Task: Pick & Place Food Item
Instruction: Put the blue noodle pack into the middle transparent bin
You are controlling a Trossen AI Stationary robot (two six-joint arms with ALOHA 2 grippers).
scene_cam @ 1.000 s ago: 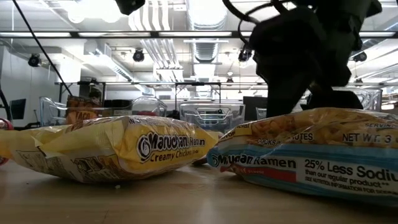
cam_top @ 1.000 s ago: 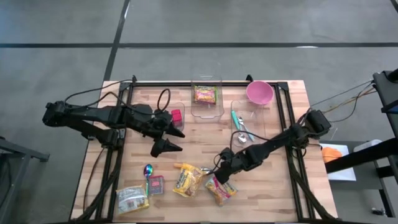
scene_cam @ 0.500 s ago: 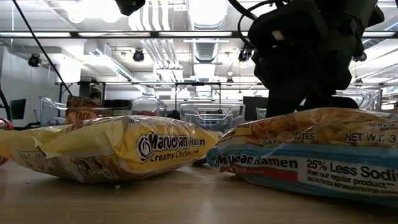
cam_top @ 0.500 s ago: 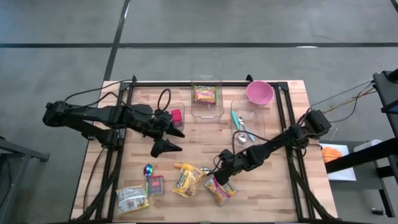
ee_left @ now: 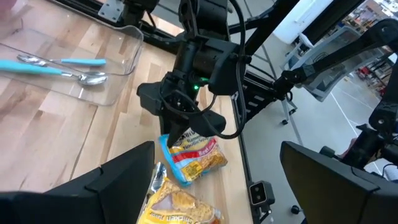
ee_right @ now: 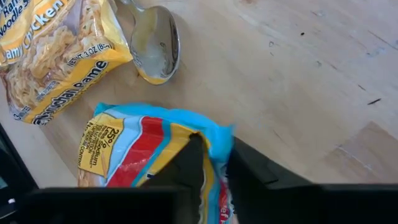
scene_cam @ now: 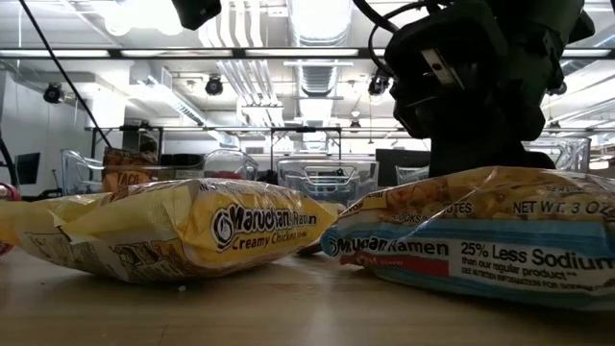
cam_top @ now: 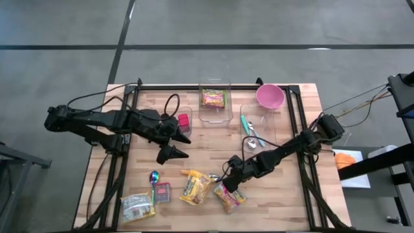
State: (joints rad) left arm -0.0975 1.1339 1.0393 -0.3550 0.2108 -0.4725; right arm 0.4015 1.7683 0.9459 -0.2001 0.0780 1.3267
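The right gripper [ee_right: 211, 163] is pinching the edge of the blue ramen packet [ee_right: 146, 146] near the tabletop's front edge; it should lift gently so the crinkly wrapper is not slipping free.

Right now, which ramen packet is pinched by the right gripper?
The blue-and-red ramen packet: right gripper pinches its edge. The yellow ramen packet lies untouched.

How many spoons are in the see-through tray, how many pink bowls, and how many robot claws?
Spoons in the clear tray: 2
Pink bowl: 1
Claws: 2, the left claw and the right claw, pinching a blue noodle bag
Total: 5
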